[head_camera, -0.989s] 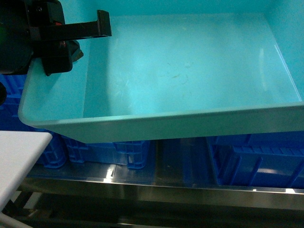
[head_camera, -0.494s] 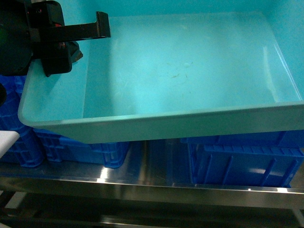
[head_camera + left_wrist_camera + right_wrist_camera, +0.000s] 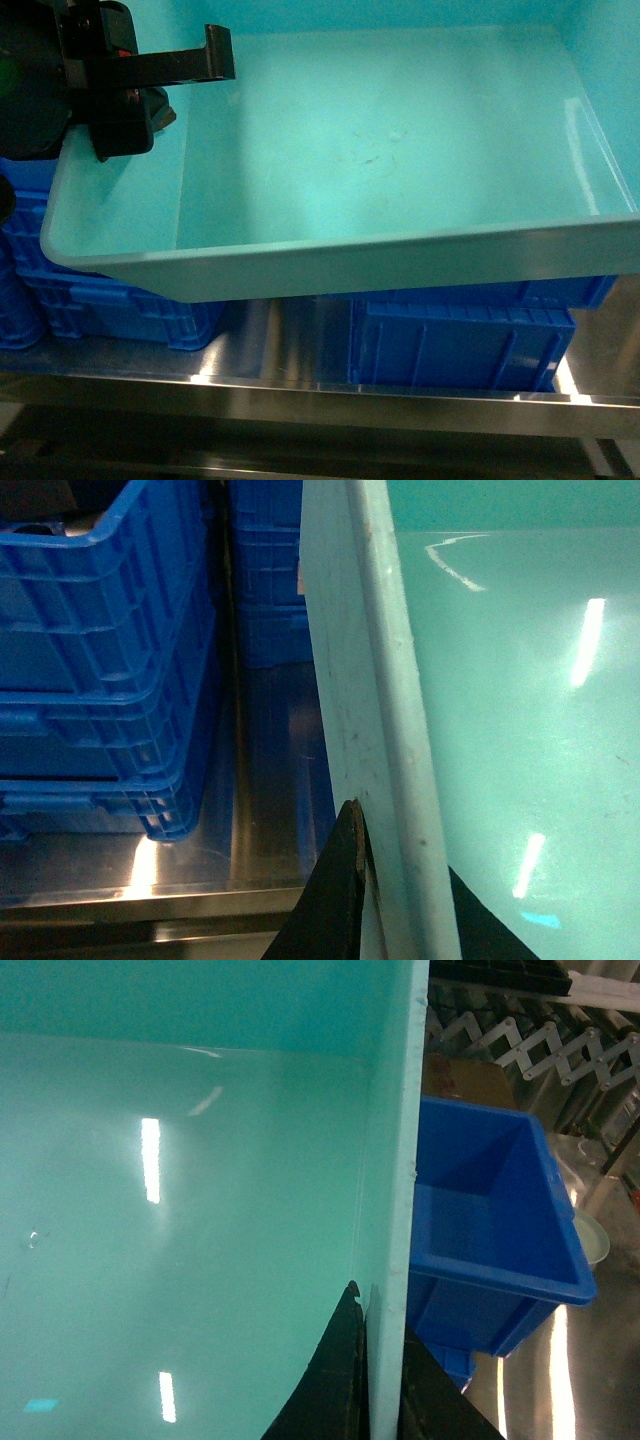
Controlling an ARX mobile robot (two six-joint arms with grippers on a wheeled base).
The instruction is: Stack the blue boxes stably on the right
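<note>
- The turquoise tub [image 3: 380, 150] hangs in the air above the steel shelf [image 3: 300, 390], held by both arms at its two short walls. It fills most of the head view and tilts slightly, with the corner near the left gripper lower.
- The left gripper [image 3: 385, 885] pinches the tub's left wall: one dark finger lies outside the rim and one inside, both pressed to the plastic. The right gripper [image 3: 375, 1360] clamps the tub's right wall the same way.
- Risk of slipping: the walls are smooth, glossy and sloped, and each grip covers only a thin strip near the rim. A quick swing or an uneven lift could let one wall slide out, and the tub would drop onto the royal-blue crates [image 3: 460, 340] below it.
- Risk of twisting: if the two arms do not move together, the wide, shallow tub may flex or pivot between the grips and loosen one side.
- Risk of catching: the tub's underside passes close over the crates. Descending too early could hook its edge on a crate rim [image 3: 520, 1260] just beside the tub's right wall.
- Risk at placing: no second turquoise tub is visible, so the stacking spot is unseen. A skewed or off-centre release there would leave the tub resting unstably.
</note>
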